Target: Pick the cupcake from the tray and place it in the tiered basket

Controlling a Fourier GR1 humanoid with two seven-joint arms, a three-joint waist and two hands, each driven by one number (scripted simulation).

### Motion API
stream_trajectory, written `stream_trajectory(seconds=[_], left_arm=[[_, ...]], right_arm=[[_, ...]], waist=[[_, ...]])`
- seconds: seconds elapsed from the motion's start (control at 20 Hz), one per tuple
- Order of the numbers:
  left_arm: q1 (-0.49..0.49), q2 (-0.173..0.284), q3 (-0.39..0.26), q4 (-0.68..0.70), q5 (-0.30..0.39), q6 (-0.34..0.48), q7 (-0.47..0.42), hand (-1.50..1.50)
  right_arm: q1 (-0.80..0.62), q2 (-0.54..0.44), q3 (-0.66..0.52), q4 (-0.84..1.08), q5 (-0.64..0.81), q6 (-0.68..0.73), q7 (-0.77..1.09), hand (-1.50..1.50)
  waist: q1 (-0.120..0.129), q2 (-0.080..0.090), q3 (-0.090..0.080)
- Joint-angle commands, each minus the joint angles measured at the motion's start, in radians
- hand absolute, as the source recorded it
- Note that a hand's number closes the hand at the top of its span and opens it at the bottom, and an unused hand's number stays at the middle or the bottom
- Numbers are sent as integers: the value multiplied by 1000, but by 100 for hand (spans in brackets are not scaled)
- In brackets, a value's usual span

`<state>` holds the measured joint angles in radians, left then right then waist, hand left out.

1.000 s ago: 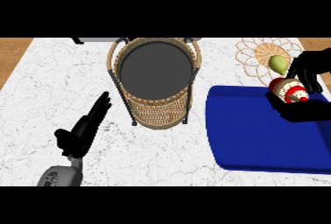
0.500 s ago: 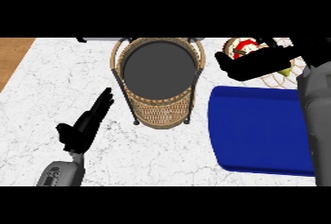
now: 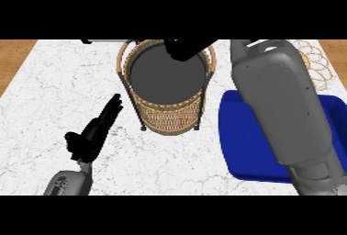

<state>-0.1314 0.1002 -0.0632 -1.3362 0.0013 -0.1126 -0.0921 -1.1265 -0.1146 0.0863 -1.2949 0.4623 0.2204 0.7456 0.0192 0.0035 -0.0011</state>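
My right hand (image 3: 188,47) hangs over the far rim of the tiered wicker basket (image 3: 165,120), fingers curled. The cupcake it carried in the earlier frames is hidden inside the hand. My grey right forearm (image 3: 278,101) crosses the right side of the view and covers much of the blue tray (image 3: 245,137). The basket's dark round top shelf (image 3: 166,75) is bare. At the lower left, my left hand (image 3: 92,133) rests open on the counter, fingers straight and pointing towards the basket.
A round woven mat (image 3: 320,64) lies at the far right behind the tray, partly hidden by the forearm. The white marble counter (image 3: 61,82) spreads left of the basket, with wooden floor at both far corners.
My right hand has carried the cupcake left from above the tray and the woven mat to above the basket's far rim. The forearm now covers the tray. The left hand stayed put.
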Motion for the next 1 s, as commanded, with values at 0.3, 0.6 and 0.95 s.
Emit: stream_trajectory(seconds=[0.3,0.6,0.95], left_arm=[[30,27,22,-65,31,-41,30,0],[-13,21,9,0,-10,-33,-4,0],[-49,12,15,-50,7,-23,85,0]], right_arm=[[-144,113,25,410,25,-199,-186,150],[-244,114,115,562,-186,-327,-187,150],[-165,115,121,529,-442,-352,-14,150]], waist=[[10,1,1],[33,6,0],[28,-2,1]])
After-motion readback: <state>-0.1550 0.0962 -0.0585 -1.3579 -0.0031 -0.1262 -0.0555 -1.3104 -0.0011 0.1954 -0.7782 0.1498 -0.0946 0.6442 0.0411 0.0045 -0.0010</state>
